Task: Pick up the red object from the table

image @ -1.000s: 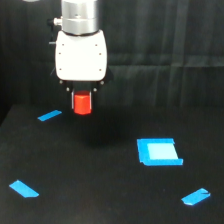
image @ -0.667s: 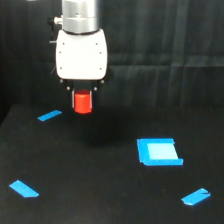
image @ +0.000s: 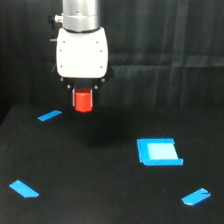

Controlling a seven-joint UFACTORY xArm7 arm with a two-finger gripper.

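Observation:
The red object (image: pixel 83 100) is a small red-orange stubby block hanging under the gripper's white body, clear above the black table (image: pixel 100 190). My gripper (image: pixel 83 95) holds it from above, shut on its top; the dark fingers are mostly hidden against the dark background. A faint shadow lies on the table below the block.
Blue tape strips lie on the table: one (image: pixel 49 115) just to the exterior view's left of the block, one (image: pixel 23 188) at the front left, one (image: pixel 195 197) at the front right. A blue square (image: pixel 159 151) sits at the right of centre. A black curtain hangs behind.
The gripper and the red object have risen slightly above the table. The tape strips and blue square have not moved.

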